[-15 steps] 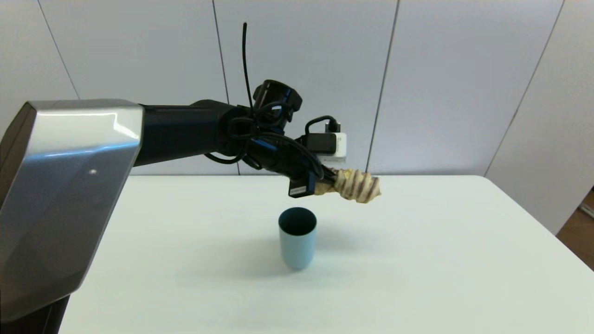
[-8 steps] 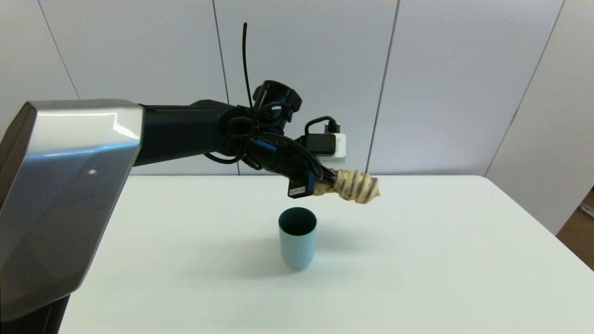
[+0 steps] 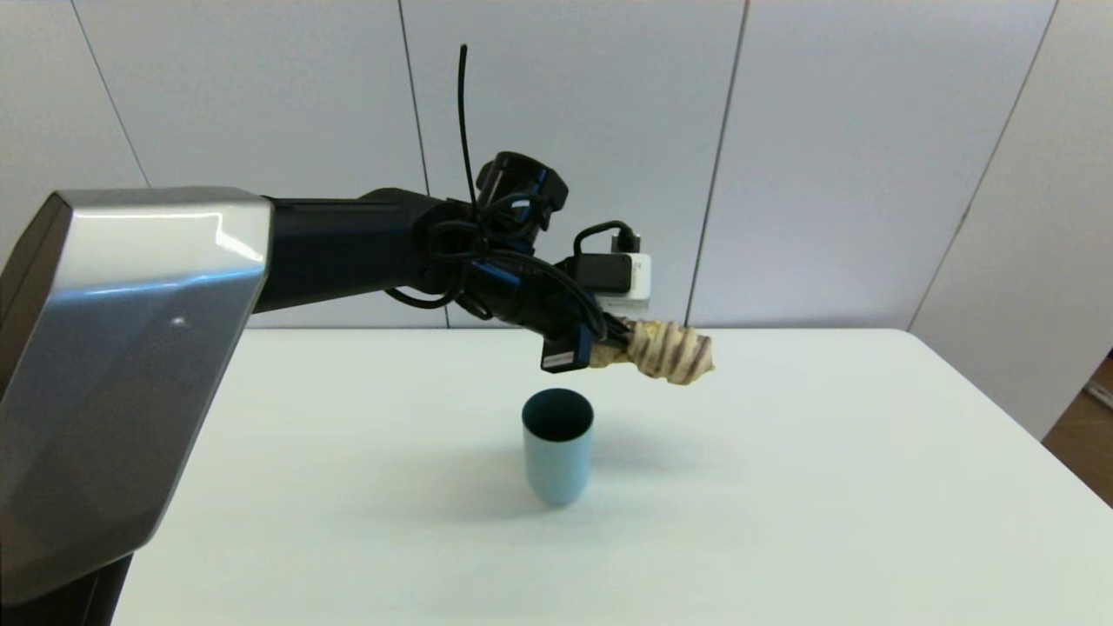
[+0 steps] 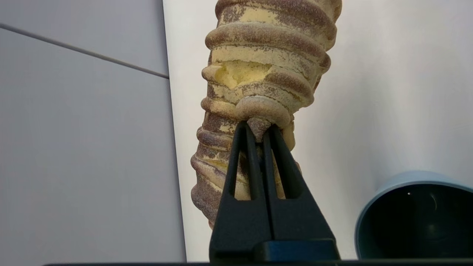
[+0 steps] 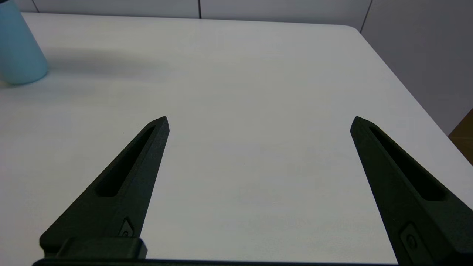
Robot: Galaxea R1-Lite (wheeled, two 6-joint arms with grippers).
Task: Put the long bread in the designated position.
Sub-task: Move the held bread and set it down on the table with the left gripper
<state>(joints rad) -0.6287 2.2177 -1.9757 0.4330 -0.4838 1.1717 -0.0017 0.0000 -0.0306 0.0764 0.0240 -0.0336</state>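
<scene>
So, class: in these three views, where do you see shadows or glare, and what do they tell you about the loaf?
Head view: a soft shadow lies on the table behind the cup, beneath the long bread held aloft by the left gripper; glare streaks the silver arm cover. Left wrist view: even light, bread crust sharp. Right wrist view: the right gripper is open over the table, with a faint shadow beside the cup.

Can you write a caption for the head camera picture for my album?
Left tool holds the long bread in the air beyond a blue cup.
</scene>
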